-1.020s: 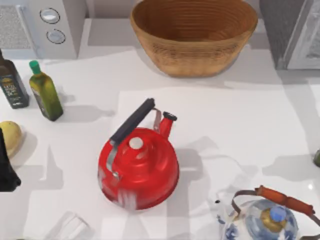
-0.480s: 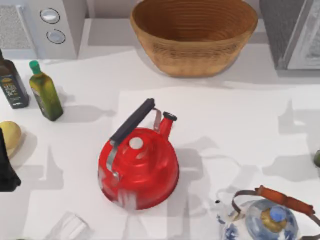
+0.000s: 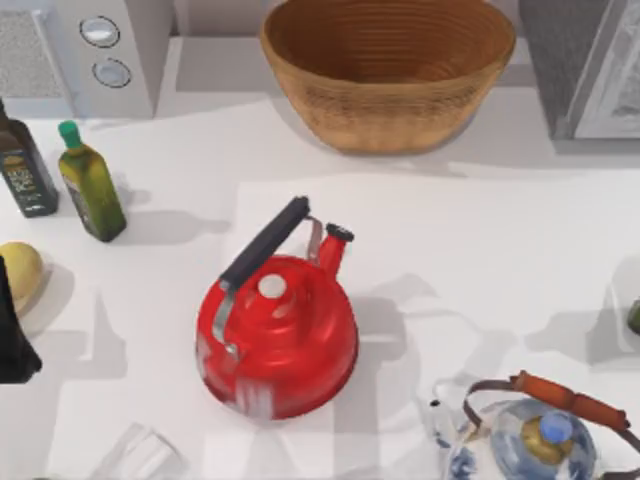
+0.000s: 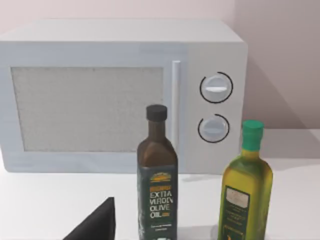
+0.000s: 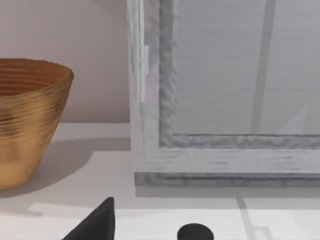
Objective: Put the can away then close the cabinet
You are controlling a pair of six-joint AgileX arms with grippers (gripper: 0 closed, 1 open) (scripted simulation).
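Note:
The can is out of view. The white cabinet (image 3: 600, 75) stands at the table's back right corner. In the right wrist view its pale frame (image 5: 220, 160) and grey panel rise close ahead, with a black part of my right gripper (image 5: 95, 225) low in front. My left gripper (image 3: 12, 340) is a dark shape at the table's left edge. In the left wrist view a black part of it (image 4: 95, 227) points toward the microwave (image 4: 100, 100).
A red kettle (image 3: 278, 335) sits mid-table and a wicker basket (image 3: 388, 70) at the back. A green-capped oil bottle (image 3: 90, 182) and a dark oil bottle (image 3: 22, 165) stand left, near a microwave (image 3: 110, 50). A blue-white teapot (image 3: 535, 435) is front right, and a yellow fruit (image 3: 20, 272) far left.
A shadow on the table's right side has slid toward the right edge and the front. The kettle, bottles, basket and left arm have not moved.

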